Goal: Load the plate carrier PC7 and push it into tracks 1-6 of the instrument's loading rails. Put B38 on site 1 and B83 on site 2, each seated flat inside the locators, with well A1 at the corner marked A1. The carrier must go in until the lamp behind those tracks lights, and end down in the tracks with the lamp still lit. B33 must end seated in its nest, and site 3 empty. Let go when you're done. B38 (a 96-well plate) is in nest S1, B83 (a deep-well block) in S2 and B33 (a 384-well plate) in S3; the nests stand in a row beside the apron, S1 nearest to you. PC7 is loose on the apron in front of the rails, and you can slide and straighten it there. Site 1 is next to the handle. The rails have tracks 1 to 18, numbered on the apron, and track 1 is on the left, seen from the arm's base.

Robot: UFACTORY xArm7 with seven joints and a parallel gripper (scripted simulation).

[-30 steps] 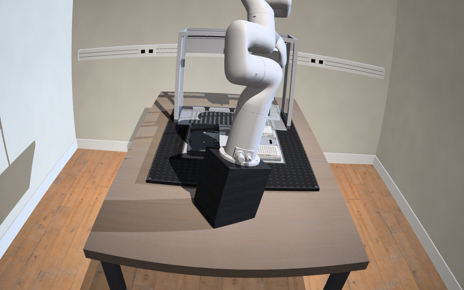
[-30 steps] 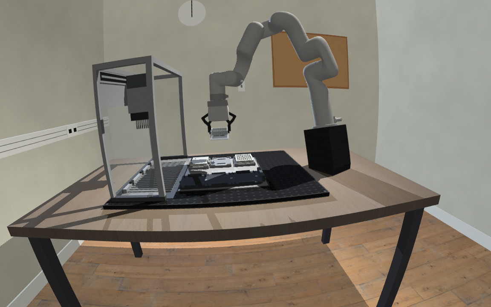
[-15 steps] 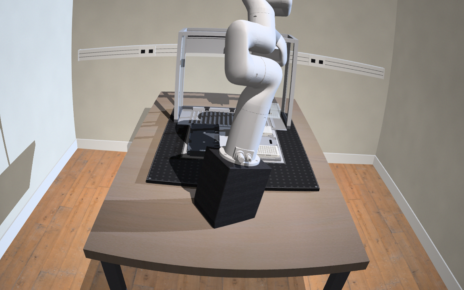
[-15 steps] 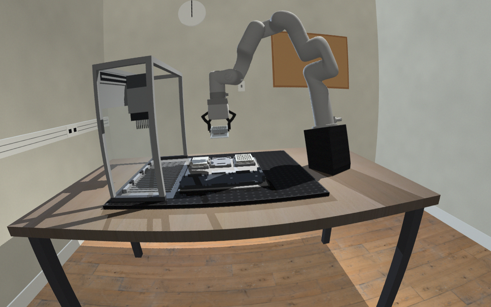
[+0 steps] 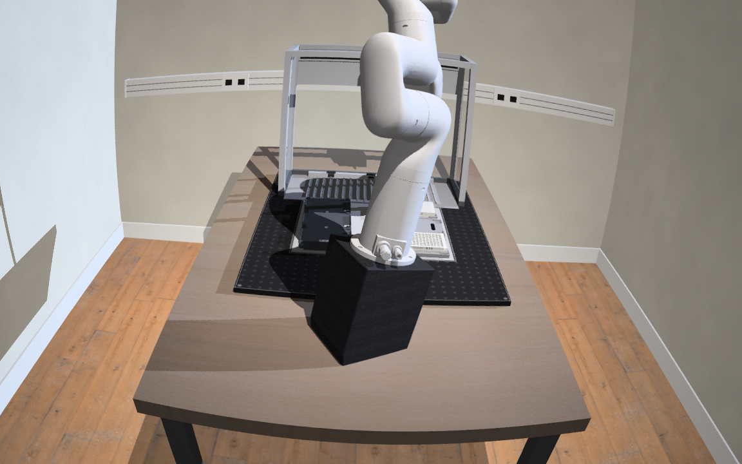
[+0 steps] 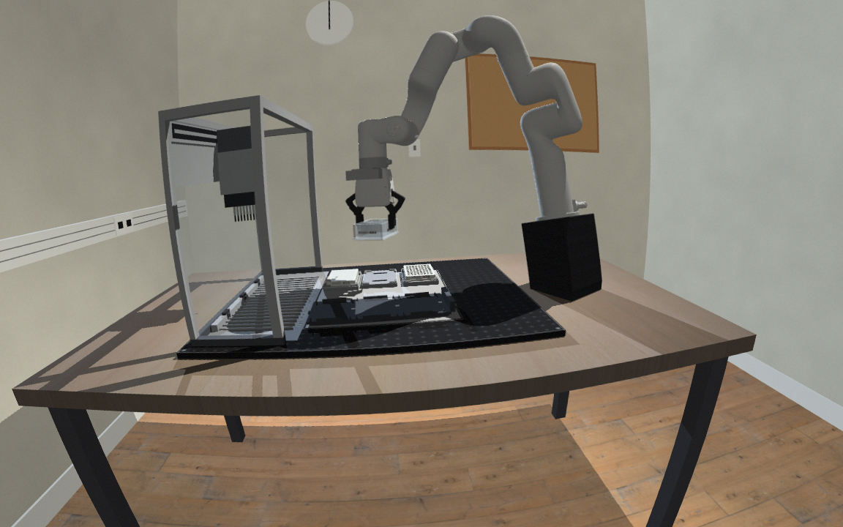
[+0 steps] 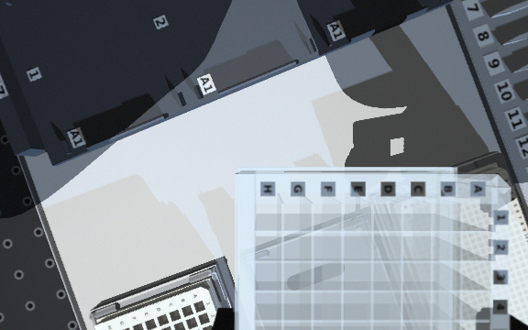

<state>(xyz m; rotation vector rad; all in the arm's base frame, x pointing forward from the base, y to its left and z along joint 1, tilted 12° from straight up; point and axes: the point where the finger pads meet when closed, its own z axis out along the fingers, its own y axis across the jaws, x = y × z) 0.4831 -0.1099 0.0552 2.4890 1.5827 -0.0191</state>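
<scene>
Pinching the see-through block B83 [image 7: 374,257], the gripper [image 6: 375,211] hangs high, with carrier PC7 [image 7: 85,69] lying slanted down off to one side.

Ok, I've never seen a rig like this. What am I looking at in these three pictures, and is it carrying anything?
It is one grey robot arm on a black pedestal, bolted to a table. One picture looks from above and behind the arm, one from across the table, and one straight down from the wrist. On the table stand a framed lab instrument, a dark carrier PC7 and a 96-well plate in its nest. The gripper is shut on a translucent deep-well block B83, held high in the air.
</scene>
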